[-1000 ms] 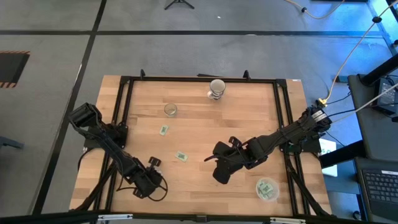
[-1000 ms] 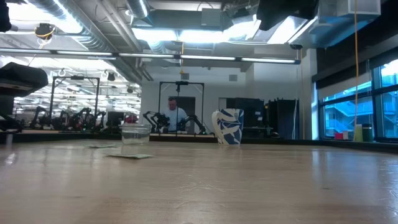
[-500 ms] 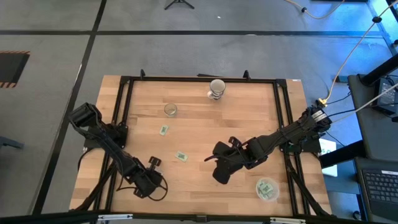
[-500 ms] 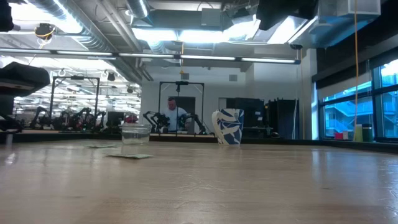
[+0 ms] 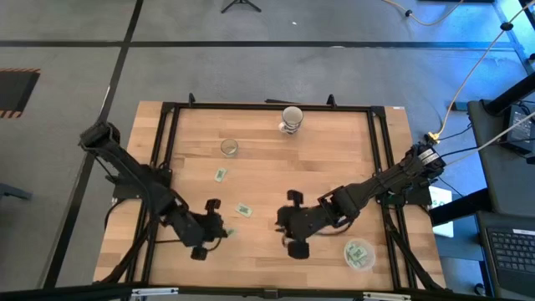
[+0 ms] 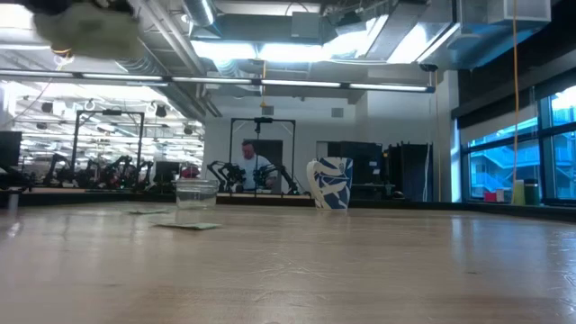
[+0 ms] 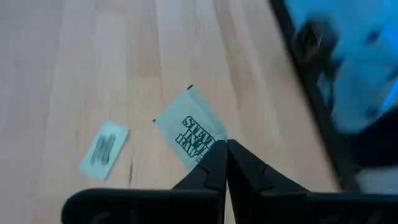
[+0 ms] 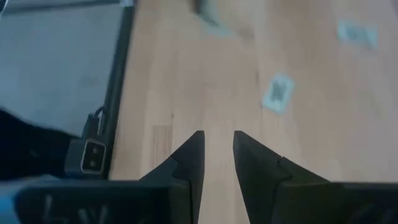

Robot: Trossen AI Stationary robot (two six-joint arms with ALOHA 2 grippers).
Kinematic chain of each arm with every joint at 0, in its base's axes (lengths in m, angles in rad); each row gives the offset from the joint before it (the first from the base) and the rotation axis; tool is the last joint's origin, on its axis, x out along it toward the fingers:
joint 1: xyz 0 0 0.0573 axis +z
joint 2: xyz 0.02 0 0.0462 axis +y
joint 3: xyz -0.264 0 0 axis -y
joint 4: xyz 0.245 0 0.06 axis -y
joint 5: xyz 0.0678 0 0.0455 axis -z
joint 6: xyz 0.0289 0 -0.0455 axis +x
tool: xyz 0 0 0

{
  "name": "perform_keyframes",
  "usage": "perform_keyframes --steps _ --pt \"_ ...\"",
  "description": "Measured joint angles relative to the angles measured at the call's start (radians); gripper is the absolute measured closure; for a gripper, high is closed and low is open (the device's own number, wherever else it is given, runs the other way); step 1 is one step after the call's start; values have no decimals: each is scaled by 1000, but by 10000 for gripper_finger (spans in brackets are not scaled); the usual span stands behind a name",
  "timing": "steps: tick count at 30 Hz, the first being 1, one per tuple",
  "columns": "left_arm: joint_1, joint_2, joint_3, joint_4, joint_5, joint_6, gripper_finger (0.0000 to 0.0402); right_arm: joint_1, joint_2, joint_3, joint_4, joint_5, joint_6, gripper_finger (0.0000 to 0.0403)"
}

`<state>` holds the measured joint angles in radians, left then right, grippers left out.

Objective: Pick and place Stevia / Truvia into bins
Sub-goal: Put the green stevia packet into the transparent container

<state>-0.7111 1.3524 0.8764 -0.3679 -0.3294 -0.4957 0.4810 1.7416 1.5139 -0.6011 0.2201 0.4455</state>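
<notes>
Now | left gripper (image 7: 225, 149) lower left of high view, clenched on a small white green-printed paper sachet (image 7: 189, 133) | right gripper (image 8: 216, 146) lower centre, fingers slightly apart, empty | clear round plastic tub (image 5: 359, 253) lower right, holding sachets | two loose sachets (image 5: 243, 209) left of centre

We see even overhead light from ceiling strips (image 6: 297, 49). The right wrist view is blurred, perhaps by motion.
</notes>
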Motion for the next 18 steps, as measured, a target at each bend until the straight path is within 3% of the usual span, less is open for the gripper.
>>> perform_keyframes --steps 6,12,18 --pt "83 -64 -1 194 51 -34 400 15 0 0 84 49 -249 315" --pt "174 -66 0 460 256 -107 400 12 0 0 163 55 -459 315" --pt "204 -64 0 476 322 -120 400 11 0 0 234 53 -475 315"
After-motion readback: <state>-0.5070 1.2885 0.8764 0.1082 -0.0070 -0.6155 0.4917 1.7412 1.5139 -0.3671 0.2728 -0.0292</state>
